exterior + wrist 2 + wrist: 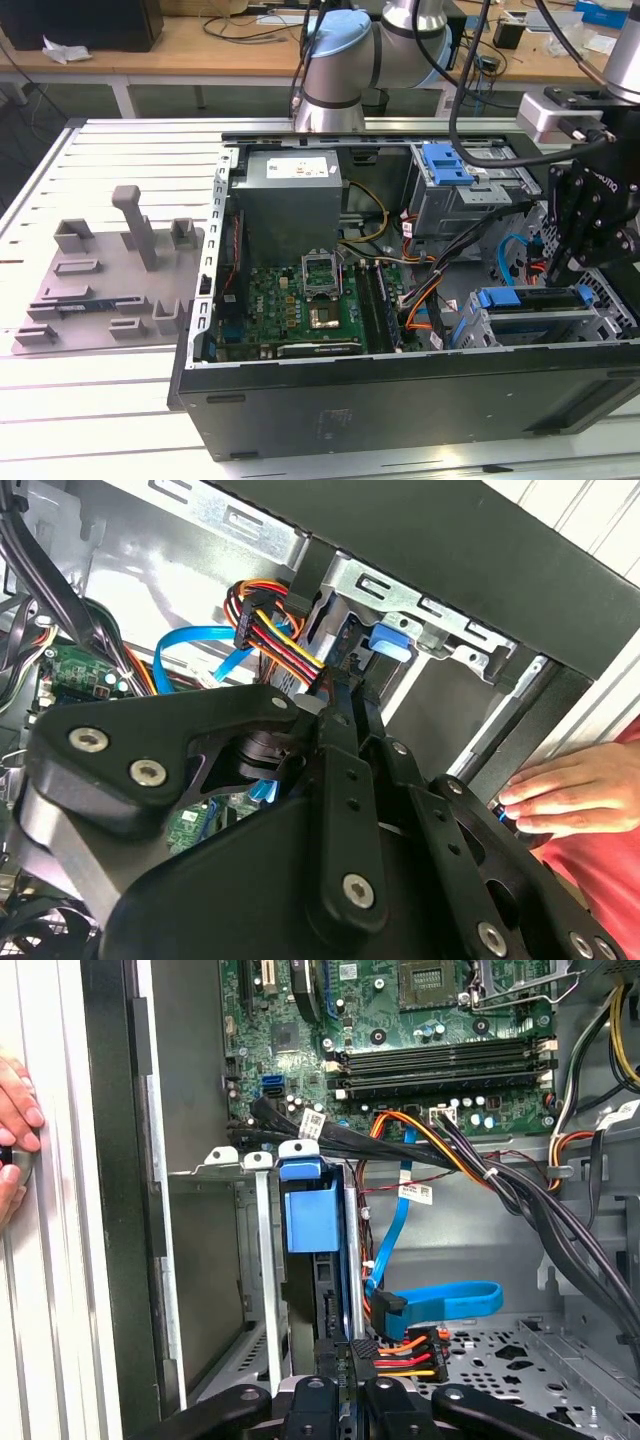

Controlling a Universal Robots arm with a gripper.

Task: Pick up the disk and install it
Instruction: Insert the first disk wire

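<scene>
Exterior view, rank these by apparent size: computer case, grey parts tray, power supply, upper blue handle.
Largest to smallest:
computer case
grey parts tray
power supply
upper blue handle
No two look alike in size.

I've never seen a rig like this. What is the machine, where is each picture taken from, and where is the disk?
The machine is a robot arm with a black pincer at its tip. The exterior view looks from off the arm at an open computer case on a slatted white table, a grey holder tray beside it. Both wrist views come from cameras riding on the arm, looking into the case. The disk, with blue plastic rails, sits in a metal drive cage just ahead of the pincer; it is not gripped. A person's hand rests by the case's edge.
</scene>
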